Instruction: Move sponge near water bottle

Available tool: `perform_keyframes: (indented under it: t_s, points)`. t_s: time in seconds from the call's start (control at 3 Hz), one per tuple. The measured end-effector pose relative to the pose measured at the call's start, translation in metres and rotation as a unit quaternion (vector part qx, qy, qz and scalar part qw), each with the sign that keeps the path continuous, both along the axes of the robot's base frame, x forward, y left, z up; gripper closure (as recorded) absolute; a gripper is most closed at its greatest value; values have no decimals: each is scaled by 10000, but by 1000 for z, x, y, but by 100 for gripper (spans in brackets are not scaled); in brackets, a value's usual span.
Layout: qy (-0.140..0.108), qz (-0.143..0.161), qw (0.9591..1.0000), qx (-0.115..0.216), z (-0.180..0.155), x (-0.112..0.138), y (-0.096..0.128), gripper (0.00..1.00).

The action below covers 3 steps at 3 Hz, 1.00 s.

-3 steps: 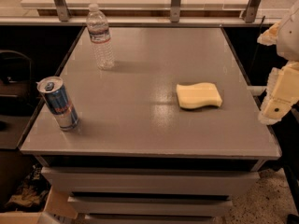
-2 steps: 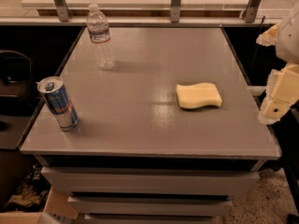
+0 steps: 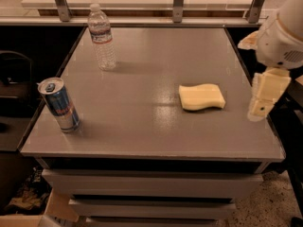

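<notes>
Here, the grey table (image 3: 142, 126) presents a smooth, matte rectangular top with a faint sheen at its centre, set above stacked drawer fronts (image 3: 151, 183) of the same grey. The white, rounded arm (image 3: 281, 37) enters from the upper right. Below it hangs the cream, blocky gripper (image 3: 264, 94), positioned at the table's right edge, near the sponge but apart from it. Whether the gripper is parted or closed cannot be judged from this view.

The water bottle (image 3: 101, 38), clear ribbed plastic with a white cap and a label band, stands upright near the far left corner. A blue-and-silver drink can (image 3: 59, 105), a plain metal cylinder, stands upright near the front left edge. The sponge (image 3: 201, 97), a pale yellow foam slab with wavy edges, lies flat on the right half of the table, well apart from the bottle.

Compared with a second ago, arm and gripper have shifted slightly inward toward the table's edge. Sponge, bottle and can lie where they were.

Behind the table, metal posts (image 3: 178, 1) rise before a pale raised ledge. The surroundings on both sides are dark. A cardboard box (image 3: 47, 209) sits at lower left, and speckled floor (image 3: 265, 207) shows at lower right.
</notes>
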<state>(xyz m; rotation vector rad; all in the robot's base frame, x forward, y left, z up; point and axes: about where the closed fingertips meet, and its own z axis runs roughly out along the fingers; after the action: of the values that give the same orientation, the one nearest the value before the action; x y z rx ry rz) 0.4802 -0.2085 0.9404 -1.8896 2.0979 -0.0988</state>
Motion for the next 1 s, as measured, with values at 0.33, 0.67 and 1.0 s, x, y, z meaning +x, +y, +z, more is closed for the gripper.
perform_keyframes:
  t_s: [0.33,0.67,1.0]
  points:
    - [216,237,9995,-67,-23,26,10,0]
    - [522,390,9978,-153,-51,46,21,0]
    - [827,518,9949,-247,-77,55,33,0]
